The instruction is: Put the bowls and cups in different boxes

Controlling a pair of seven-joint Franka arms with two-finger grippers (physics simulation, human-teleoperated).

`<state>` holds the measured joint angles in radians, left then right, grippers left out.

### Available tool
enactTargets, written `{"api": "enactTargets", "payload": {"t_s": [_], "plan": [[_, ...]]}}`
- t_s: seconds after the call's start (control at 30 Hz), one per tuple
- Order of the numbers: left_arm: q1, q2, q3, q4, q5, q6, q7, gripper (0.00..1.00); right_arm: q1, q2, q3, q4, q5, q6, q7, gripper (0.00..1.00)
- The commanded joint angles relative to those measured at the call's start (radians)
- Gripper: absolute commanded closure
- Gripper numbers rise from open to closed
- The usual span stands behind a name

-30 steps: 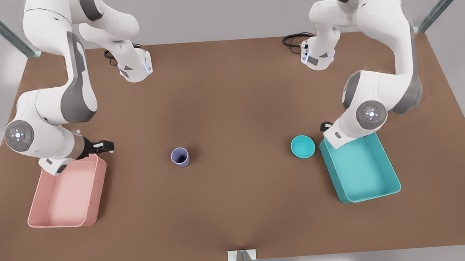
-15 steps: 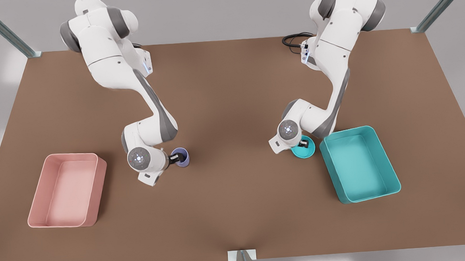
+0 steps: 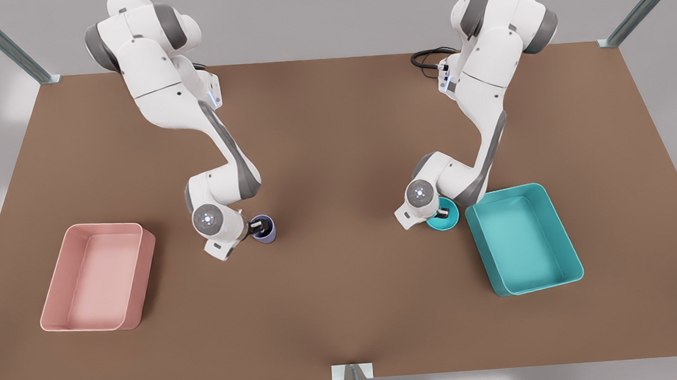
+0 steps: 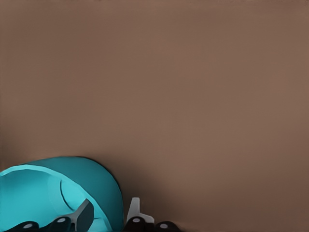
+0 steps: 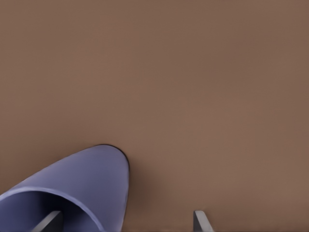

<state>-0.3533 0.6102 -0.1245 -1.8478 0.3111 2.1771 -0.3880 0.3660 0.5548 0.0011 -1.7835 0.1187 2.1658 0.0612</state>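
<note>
The teal bowl (image 3: pixel 448 221) (image 4: pixel 58 188) sits on the brown table just beside the teal box (image 3: pixel 540 285), toward the front view's left of it. My left gripper (image 3: pixel 443 212) (image 4: pixel 108 215) is down at the bowl, shut on its wall with one finger inside and one outside. The lavender cup (image 3: pixel 266 231) (image 5: pixel 82 179) stands upright near the table's middle, well away from the pink box (image 3: pixel 144 275). My right gripper (image 3: pixel 257 226) (image 5: pixel 124 220) is open astride the cup's wall, its fingers wide apart.
The pink box lies at the front view's left and the teal box at its right, and I see nothing in either. Black cables (image 3: pixel 427 58) lie at the arm bases at the back. A small bracket (image 3: pixel 352 372) sits at the front edge.
Both arms swung in from over the boxes to the cup and the bowl. In the last half second the wrists lowered slightly. Cup and bowl have not moved.
</note>
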Motion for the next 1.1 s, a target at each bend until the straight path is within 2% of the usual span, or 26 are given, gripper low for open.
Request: {"api": "enactTargets", "payload": {"t_s": [0.0, 0.03, 0.1, 0.17, 0.23, 0.27, 0.33, 0.37, 0.5, 0.53, 0.63, 0.67, 0.7, 0.8, 0.9, 0.93, 0.97, 1.07], "plan": [[-0.001, -0.012, 0.000, 0.001, -0.018, 0.006, -0.075, 0.69, 0.004, 0.004, 0.000, -0.010, 0.001, 0.026, 0.039, 0.00], [-0.003, -0.015, 0.000, 0.001, -0.018, 0.006, -0.132, 0.77, 0.007, 0.007, 0.000, -0.011, 0.001, 0.028, 0.039, 0.00], [-0.013, -0.027, 0.000, 0.001, -0.020, 0.006, -0.199, 0.79, 0.007, 0.022, 0.000, -0.010, 0.001, 0.029, 0.039, 0.02], [-0.015, -0.036, 0.000, 0.004, -0.021, 0.006, -0.238, 0.79, 0.010, 0.037, 0.000, -0.007, 0.001, 0.034, 0.039, 0.13], [-0.015, -0.081, 0.000, 0.006, -0.026, -0.014, -0.264, 0.79, 0.010, 0.043, 0.000, -0.001, -0.001, 0.032, 0.039, 0.35], [-0.010, -0.136, 0.002, 0.016, -0.027, -0.072, -0.270, 0.79, 0.010, 0.043, 0.000, 0.002, -0.001, 0.032, 0.034, 0.51], [-0.001, -0.234, 0.037, 0.047, -0.023, -0.100, -0.290, 0.79, 0.010, 0.043, 0.000, 0.015, -0.001, 0.019, 0.026, 0.73], [0.007, -0.240, 0.045, 0.078, -0.023, -0.099, -0.288, 0.79, 0.010, 0.042, 0.000, 0.019, -0.001, 0.019, 0.026, 0.79], [0.203, -0.231, 0.045, 0.128, 0.055, -0.103, -0.198, 0.79, -0.001, 0.028, 0.000, 0.038, -0.001, 0.014, 0.020, 0.79], [0.237, -0.193, 0.043, 0.140, 0.056, -0.096, -0.154, 0.79, -0.016, -0.002, -0.003, 0.055, 0.001, 0.005, -0.013, 0.79], [0.306, -0.098, 0.045, 0.170, 0.055, -0.023, -0.117, 0.79, -0.189, -0.047, -0.010, 0.269, -0.005, -0.230, -0.322, 0.79], [0.306, -0.081, 0.045, 0.168, 0.055, -0.020, -0.117, 0.79, -0.245, -0.047, -0.013, 0.282, -0.017, -0.235, -0.407, 0.79], [0.312, -0.059, 0.045, 0.164, 0.052, 0.018, -0.118, 0.79, -0.315, -0.041, -0.029, 0.294, -0.028, -0.235, -0.524, 0.79], [0.339, 0.003, 0.045, 0.162, 0.052, 0.052, -0.118, 0.79, -0.392, -0.019, -0.168, 0.335, -0.037, -0.236, -0.776, 0.79], [0.364, 0.028, 0.045, 0.162, 0.055, 0.053, -0.117, 0.79, -0.492, 0.004, -0.187, 0.357, -0.031, -0.236, -0.912, 0.79], [0.364, 0.031, 0.045, 0.162, 0.055, 0.053, -0.117, 0.67, -0.519, 0.014, -0.187, 0.357, -0.033, -0.235, -0.936, 0.79], [0.364, 0.031, 0.045, 0.162, 0.057, 0.056, -0.118, 0.00, -0.538, 0.031, -0.187, 0.355, -0.034, -0.235, -0.937, 0.79], [0.367, 0.008, 0.043, 0.164, 0.046, 0.050, -0.126, 0.00, -0.565, 0.122, -0.187, 0.364, -0.030, -0.185, -0.932, 0.79]]}}
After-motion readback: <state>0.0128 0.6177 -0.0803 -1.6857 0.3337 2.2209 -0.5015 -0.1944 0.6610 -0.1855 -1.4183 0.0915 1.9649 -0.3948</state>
